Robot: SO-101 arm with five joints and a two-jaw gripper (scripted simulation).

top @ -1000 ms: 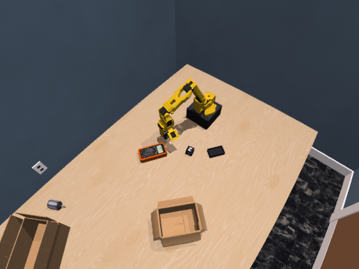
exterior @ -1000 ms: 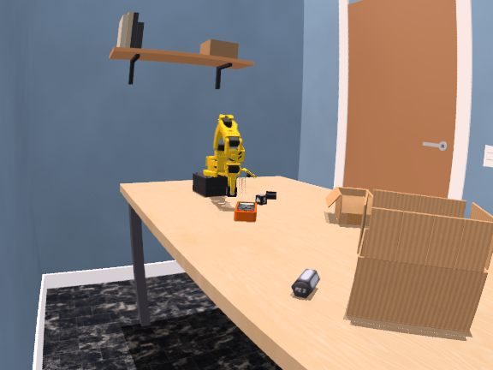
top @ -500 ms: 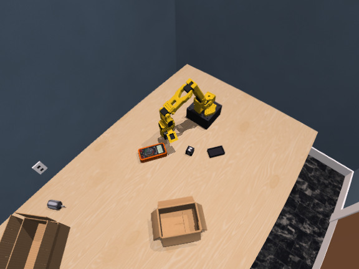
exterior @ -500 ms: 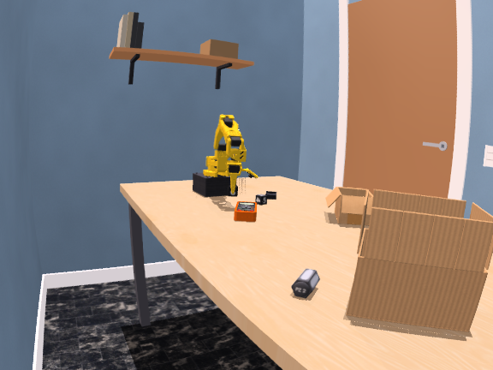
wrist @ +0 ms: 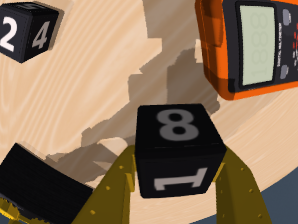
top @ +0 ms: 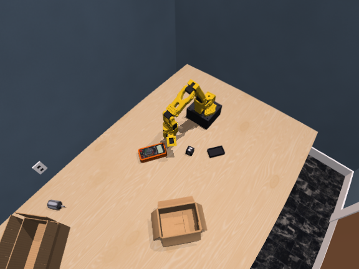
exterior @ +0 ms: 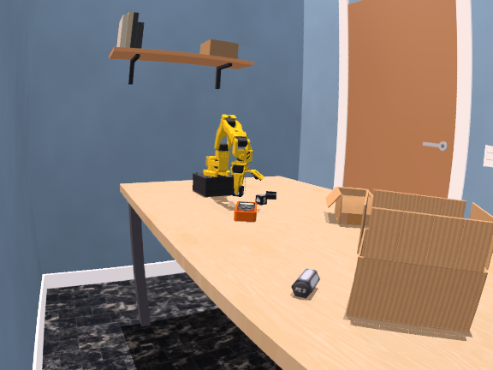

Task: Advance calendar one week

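Cube [wrist: 179, 150] marked with a white 1 and a greyer 8, clamped between the yellow fingers [top: 167, 136] [exterior: 239, 191].
Its dark faces are smooth and its edges crisp; the 1 lies sideways in the wrist view. Near the fingers, apart from them, the second cube [top: 189, 151] [exterior: 261, 199] [wrist: 27, 32] shows 2 and 4 on its sides; farther from them lies the low black tray [top: 215, 151] [exterior: 271, 195], outside which both cubes are. An orange-rimmed meter [top: 152, 152] [exterior: 246, 211] [wrist: 257, 45] is just beside the fingers. Below them spreads the pale wood-grained bench [top: 118, 184] [exterior: 257, 244] [wrist: 90, 75], with ribbed brown cartons well away and blue walls behind.

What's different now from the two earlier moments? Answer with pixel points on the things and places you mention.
The gripper [top: 169, 141] [exterior: 239, 191] [wrist: 177, 167] has shifted slightly outward, away from the base [top: 197, 117] [exterior: 210, 185]. It now grips a cube [wrist: 180, 150]; whether it did earlier is unclear. The other cube [top: 189, 151] [exterior: 261, 199] [wrist: 27, 32], tray [top: 215, 151] [exterior: 271, 195] and multimeter [top: 152, 152] [exterior: 246, 211] [wrist: 215, 45] stayed put.
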